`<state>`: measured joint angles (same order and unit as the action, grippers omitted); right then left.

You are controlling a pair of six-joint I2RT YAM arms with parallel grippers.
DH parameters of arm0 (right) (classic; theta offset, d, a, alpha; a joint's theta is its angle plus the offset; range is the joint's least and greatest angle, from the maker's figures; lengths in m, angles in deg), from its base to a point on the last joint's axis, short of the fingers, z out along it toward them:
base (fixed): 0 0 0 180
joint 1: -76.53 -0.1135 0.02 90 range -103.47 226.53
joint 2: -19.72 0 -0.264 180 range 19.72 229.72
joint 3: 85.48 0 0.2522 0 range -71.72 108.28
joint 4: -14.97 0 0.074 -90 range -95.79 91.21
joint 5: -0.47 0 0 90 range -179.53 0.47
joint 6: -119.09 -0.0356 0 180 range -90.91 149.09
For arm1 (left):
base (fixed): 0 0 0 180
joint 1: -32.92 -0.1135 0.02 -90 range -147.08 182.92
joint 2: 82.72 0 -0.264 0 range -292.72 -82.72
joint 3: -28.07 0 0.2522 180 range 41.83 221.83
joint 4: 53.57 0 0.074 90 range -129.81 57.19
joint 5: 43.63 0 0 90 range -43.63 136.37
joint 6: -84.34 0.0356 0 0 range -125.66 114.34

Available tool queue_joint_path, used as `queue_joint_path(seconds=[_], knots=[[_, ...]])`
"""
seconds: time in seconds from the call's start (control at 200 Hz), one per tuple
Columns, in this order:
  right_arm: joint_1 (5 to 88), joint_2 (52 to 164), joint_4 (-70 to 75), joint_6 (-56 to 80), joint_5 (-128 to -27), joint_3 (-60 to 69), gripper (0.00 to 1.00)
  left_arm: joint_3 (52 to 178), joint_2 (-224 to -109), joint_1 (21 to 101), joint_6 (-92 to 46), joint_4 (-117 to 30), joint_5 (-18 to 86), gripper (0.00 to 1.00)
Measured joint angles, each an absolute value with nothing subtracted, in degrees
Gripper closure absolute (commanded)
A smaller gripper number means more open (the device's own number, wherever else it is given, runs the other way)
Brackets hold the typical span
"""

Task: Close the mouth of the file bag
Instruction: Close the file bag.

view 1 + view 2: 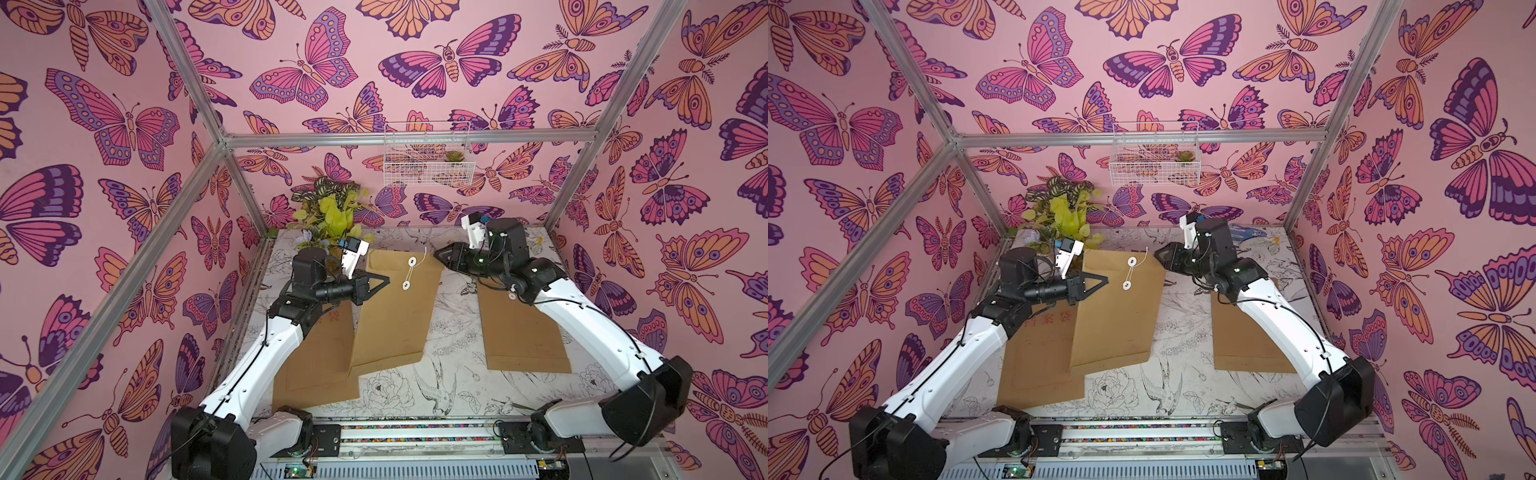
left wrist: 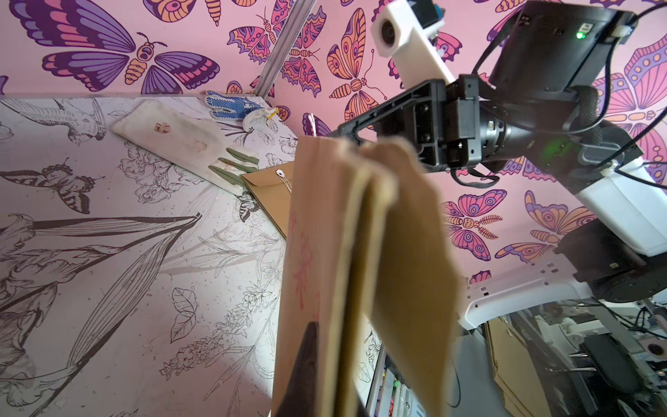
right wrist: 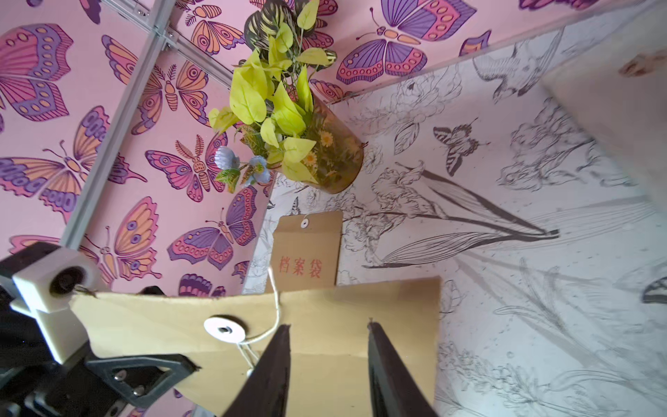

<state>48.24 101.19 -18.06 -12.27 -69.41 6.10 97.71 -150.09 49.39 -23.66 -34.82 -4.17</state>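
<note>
**A:** File bag (image 1: pixel 395 324) is held up over mid-worktop (image 1: pixel 453 332). Its long axis runs steeply upward, and the mouth end is the top end, raised well above the worktop. The bottom end overlaps a second file bag (image 1: pixel 307 370) lying on the left.

**B:** Flap's folded down. Upper disc (image 1: pixel 412 262) on the flap, lower disc (image 1: pixel 406 285) on the body, string (image 1: pixel 409 273) running between them.

**A:** Left tool (image 1: pixel 386 279) reaches in from the left, clenched on the bag's left edge, level with those discs. Its wrist view shows the paper edge-on in the jaws.

**B:** And the right tool (image 3: pixel 327 325)?

**A:** Released. Jaws apart and nothing in them, just off the mouth's top right corner.

**B:** So what does the next move turn on?

**A:** The loose string tail (image 1: pixel 423 254). It sticks out from the upper disc toward the right tool, so that arm is nearer. I'd say it wants catching and looping round the lower disc, down along the bag's axis.

**B:** A third file bag (image 1: pixel 523 332) lies flat under the right arm, well apart.
</note>
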Motion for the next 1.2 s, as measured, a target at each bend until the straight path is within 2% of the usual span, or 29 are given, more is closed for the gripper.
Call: queue_joint_path(seconds=[0.1,0.406,0.996,1.202], knots=[[47.47,103.03,-15.37,-15.35,-67.95,6.1,0.6,97.71,-150.07,49.89,-22.52,-34.82,-3.65,1.0],[47.06,106.46,-10.59,-21.98,-65.89,6.1,0.73,97.71,-149.59,50.94,-19.57,-34.51,-3.08,1.0],[46.8,106.72,-7.98,-23.62,-65.87,5.66,0.88,97.73,-149.15,50.96,-18.5,-33.75,-3.1,1.0],[46.8,106.72,-6.98,-23.53,-65.85,5.09,0.97,97.73,-149.15,50.96,-18.5,-33.75,-3.1,1.0]])
